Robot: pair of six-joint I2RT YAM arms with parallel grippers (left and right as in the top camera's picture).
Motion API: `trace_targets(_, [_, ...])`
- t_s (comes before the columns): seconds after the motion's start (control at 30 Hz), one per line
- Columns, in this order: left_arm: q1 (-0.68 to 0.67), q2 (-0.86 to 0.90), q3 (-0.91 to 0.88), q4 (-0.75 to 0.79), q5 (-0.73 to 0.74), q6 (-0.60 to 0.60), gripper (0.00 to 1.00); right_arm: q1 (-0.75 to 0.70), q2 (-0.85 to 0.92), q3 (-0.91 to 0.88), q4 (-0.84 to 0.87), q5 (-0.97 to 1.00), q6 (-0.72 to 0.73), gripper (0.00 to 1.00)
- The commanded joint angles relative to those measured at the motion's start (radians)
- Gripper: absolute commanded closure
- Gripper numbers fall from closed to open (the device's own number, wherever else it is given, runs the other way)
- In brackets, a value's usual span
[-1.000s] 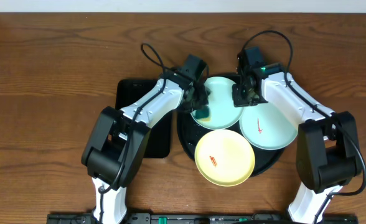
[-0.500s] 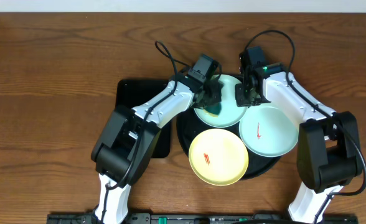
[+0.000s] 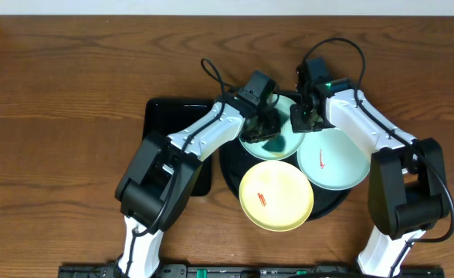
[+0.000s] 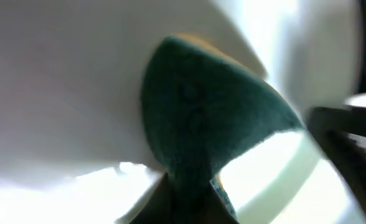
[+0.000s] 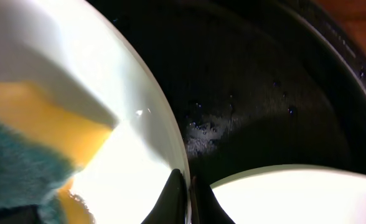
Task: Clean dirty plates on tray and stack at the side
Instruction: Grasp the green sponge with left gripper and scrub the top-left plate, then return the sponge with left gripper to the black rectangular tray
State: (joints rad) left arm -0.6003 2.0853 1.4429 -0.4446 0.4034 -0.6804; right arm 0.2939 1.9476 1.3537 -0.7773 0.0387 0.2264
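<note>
Left end effector (image 3: pixel 264 123) is clenched on a green-and-yellow sponge (image 4: pixel 201 118), pressing it onto the mint plate (image 3: pixel 285 140) at the back of the round black tray (image 3: pixel 228 171). The right end effector (image 3: pixel 304 117) pinches that plate's right rim, seemingly to steady it. This looks like the scrubbing step on the first plate. The blue plate (image 3: pixel 337 161) and yellow plate (image 3: pixel 277 194) lie on the tray too, red streaks showing. Next, judging from this, the sponge must lift clear and go to the black mat left of the tray.
</note>
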Motion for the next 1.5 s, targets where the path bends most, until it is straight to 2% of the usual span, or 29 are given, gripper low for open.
trace_targets(0.0, [0.05,0.019,0.001,-0.075,-0.313,0.061,0.93,0.007,-0.01,0.008,-0.002,0.005,-0.015,0.99])
trace_targets(0.23, [0.071,0.019,0.001,-0.078,-0.586,0.221,0.92,0.007,-0.01,0.008,-0.012,0.005,-0.019,0.99])
trace_targets(0.4, [0.065,0.019,0.004,-0.101,-0.632,0.287,0.92,0.007,-0.01,0.008,-0.021,0.005,-0.019,0.99])
trace_targets(0.6, [0.053,0.009,0.044,-0.16,-0.591,0.287,0.92,0.007,-0.01,0.008,-0.025,0.005,-0.018,0.99])
trace_targets(0.77, [0.049,-0.035,0.107,-0.208,-0.504,0.287,0.92,0.007,-0.01,0.008,-0.027,0.005,-0.018,0.99])
trace_targets(0.97, [0.05,-0.129,0.115,-0.24,-0.325,0.287,0.92,0.007,-0.01,0.008,-0.027,0.005,-0.018,0.99])
trace_targets(1.1, [0.069,-0.21,0.115,-0.336,-0.285,0.275,0.93,0.007,-0.01,0.008,-0.026,0.005,-0.018,0.99])
trace_targets(1.23, [0.139,-0.303,0.115,-0.472,-0.293,0.277,0.92,0.007,-0.01,0.008,-0.027,0.005,-0.018,0.99])
trace_targets(1.37, [0.268,-0.343,0.111,-0.597,-0.364,0.277,0.92,0.007,-0.01,0.008,-0.024,0.005,-0.018,0.99])
trace_targets(1.47, [0.367,-0.338,0.066,-0.623,-0.362,0.288,0.93,0.007,-0.01,0.008,-0.018,0.005,-0.018,0.99])
